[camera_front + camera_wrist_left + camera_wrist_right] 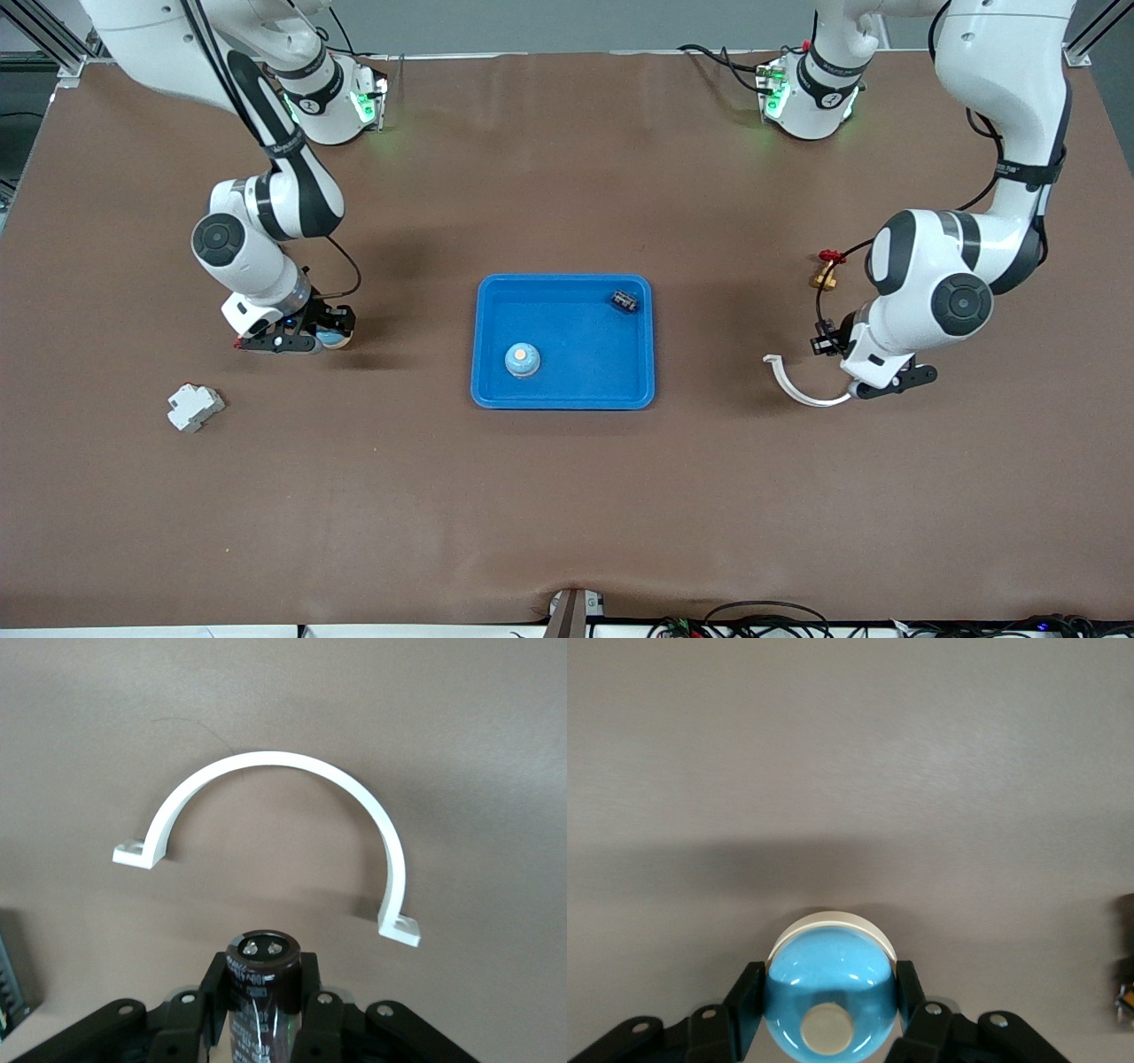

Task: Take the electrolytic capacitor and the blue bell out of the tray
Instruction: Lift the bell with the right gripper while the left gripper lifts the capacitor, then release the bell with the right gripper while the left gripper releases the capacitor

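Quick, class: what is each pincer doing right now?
Left pincer: shut on the capacitor.
Right pincer: shut on the blue bell.

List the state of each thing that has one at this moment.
left end effector: shut on the capacitor, outside the tray.
right end effector: shut on the blue bell, outside the tray.
tray: holds a second bell, upright, and a small dark part.
half-ring clamp: lying flat, not gripped.

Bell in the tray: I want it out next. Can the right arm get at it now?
Probably not yet: the right gripper is shut on another blue bell. Nothing covers the tray's bell.
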### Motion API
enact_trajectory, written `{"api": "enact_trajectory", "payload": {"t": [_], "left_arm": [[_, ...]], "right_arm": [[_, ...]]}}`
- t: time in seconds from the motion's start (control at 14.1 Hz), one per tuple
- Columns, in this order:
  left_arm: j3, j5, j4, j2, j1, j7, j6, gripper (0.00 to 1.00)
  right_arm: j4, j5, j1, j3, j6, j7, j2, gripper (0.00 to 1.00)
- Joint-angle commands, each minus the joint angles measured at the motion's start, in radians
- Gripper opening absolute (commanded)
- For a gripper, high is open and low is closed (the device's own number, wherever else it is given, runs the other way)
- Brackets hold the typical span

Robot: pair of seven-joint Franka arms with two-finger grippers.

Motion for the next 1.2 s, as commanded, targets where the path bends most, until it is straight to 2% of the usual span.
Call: {"api": "enact_trajectory", "payload": {"t": [0.0, 0.14, 0.21, 0.28, 0.5, 0.64, 0.78, 0.92, 1.13], "left_arm": [[-0.004, 0.048, -0.008, 0.029, -0.002, 0.007, 0.042, 0.00], [-0.004, 0.054, -0.002, 0.054, 0.001, 0.012, 0.044, 0.00], [-0.004, 0.054, -0.002, 0.057, 0.002, 0.015, 0.044, 0.00], [-0.004, 0.054, -0.001, 0.058, 0.005, 0.024, 0.044, 0.00], [-0.004, 0.053, 0.009, 0.095, 0.005, 0.024, 0.044, 0.00], [-0.004, 0.053, 0.012, 0.095, 0.004, 0.024, 0.042, 0.00], [-0.004, 0.053, 0.012, 0.100, 0.007, 0.024, 0.039, 0.00], [-0.004, 0.053, 0.014, 0.109, 0.007, 0.024, 0.039, 0.00], [-0.004, 0.053, 0.026, 0.123, 0.005, 0.013, 0.039, 0.02]], "right_arm": [[-0.004, -0.007, -0.031, 0.020, 0.042, -0.016, 0.045, 0.00], [-0.007, -0.003, -0.033, 0.021, 0.069, -0.016, 0.066, 0.00], [-0.007, -0.001, -0.031, 0.021, 0.070, -0.015, 0.065, 0.15], [-0.005, -0.001, -0.033, 0.021, 0.068, -0.015, 0.065, 0.99], [0.009, -0.001, -0.022, 0.028, 0.002, -0.021, 0.014, 1.00], [0.071, 0.009, 0.009, 0.061, -0.166, 0.031, -0.032, 1.00], [0.156, 0.014, 0.053, 0.090, -0.300, 0.176, -0.043, 1.00], [0.215, 0.014, 0.140, 0.103, -0.331, 0.369, -0.038, 1.00], [0.274, 0.012, 0.231, 0.103, -0.331, 0.537, -0.020, 1.00]]}}
